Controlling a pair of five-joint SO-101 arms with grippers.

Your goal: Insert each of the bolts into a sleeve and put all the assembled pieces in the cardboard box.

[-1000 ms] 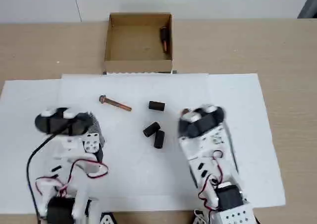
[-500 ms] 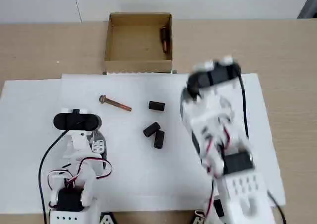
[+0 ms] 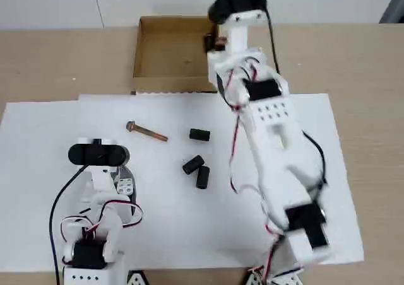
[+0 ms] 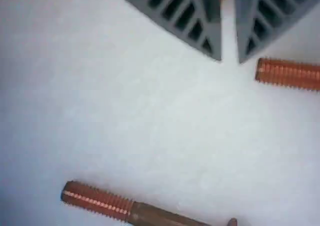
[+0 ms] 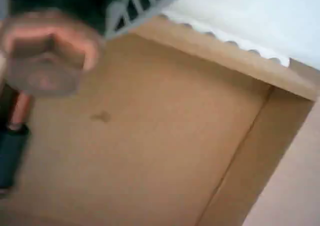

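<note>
Cardboard marks the far end of the scene: the cardboard box (image 3: 158,52) stands on the wooden surface (image 3: 366,58), just beyond the white paper sheet (image 3: 50,133). The right arm is stretched out over the box wall on its own side. Its right pincer (image 3: 219,43) is clenched on a held bolt (image 5: 45,61), whose hex head hangs blurred above the box floor. I cannot tell whether a sleeve is on it. Beneath it, close to the box wall, lies an assembled piece (image 5: 12,146), a copper shank running into a black sleeve. On the paper a loose bolt (image 3: 146,132) lies slantwise. Beside it is a single sleeve (image 3: 199,134), and nearer the arms a pair of sleeves (image 3: 202,176) touch each other. The left arm is folded at the near left. Its left pincer (image 4: 228,56) is closed to a slit on nothing, just beside a threaded bolt end (image 4: 287,74) on the paper.
</note>
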